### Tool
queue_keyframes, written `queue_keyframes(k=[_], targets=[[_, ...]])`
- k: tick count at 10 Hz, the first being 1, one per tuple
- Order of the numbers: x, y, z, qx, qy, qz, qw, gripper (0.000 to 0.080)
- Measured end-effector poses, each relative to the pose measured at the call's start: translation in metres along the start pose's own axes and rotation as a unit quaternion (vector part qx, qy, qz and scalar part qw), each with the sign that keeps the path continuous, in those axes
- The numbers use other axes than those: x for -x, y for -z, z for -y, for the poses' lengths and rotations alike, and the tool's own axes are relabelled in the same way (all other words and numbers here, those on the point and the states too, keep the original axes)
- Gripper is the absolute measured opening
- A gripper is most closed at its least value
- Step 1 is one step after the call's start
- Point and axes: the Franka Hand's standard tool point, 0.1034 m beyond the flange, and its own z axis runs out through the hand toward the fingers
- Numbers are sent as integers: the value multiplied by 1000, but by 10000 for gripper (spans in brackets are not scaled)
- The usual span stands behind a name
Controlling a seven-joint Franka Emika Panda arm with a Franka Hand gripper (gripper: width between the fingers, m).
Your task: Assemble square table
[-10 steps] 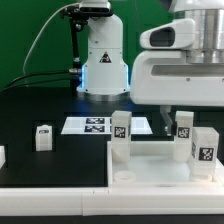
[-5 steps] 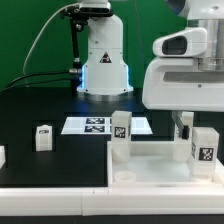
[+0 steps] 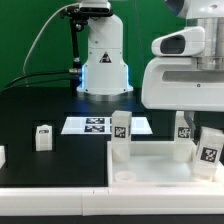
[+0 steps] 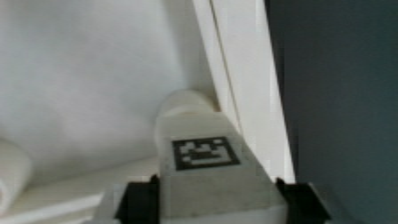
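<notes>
The white square table top [image 3: 150,165] lies flat at the exterior view's right, and also shows in the wrist view [image 4: 89,80]. One tagged leg [image 3: 120,128] stands at its far left corner and another [image 3: 184,126] at its far right. A third tagged leg [image 3: 209,148] leans tilted at the right edge. In the wrist view my gripper [image 4: 217,200] is shut on this leg [image 4: 210,140], with dark fingers [image 4: 139,200] pressed on both sides. In the exterior view the arm's white housing partly hides the fingers.
A loose leg [image 3: 43,137] stands on the black table at the exterior view's left, and another white part [image 3: 2,156] is cut off by the left edge. The marker board [image 3: 95,125] lies before the robot base [image 3: 104,60]. A long white rail [image 3: 60,200] edges the front.
The arm has moved toward the exterior view's right and slightly down. The leg at the top's right edge, upright before, is now tilted and shifted slightly right.
</notes>
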Motion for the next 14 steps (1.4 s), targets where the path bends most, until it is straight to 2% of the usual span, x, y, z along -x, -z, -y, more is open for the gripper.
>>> queue_keyframes(k=[3,5,8,9,11,12,13,14], targets=[[1,-2,-2,-3,-141,-13,990,290],[-1,-3,-1,-4,-260,-19,965,288],[-12,-3,-10,-27,-443,16,896,288],[-13,-2,-11,-29,-505,27,862,288],[-12,-3,-10,-29,-504,26,863,297],[-12,-3,-10,-29,-477,25,878,297],[-13,-3,-10,-28,-404,20,914,467],[-13,-1,-9,-26,-299,15,954,467]])
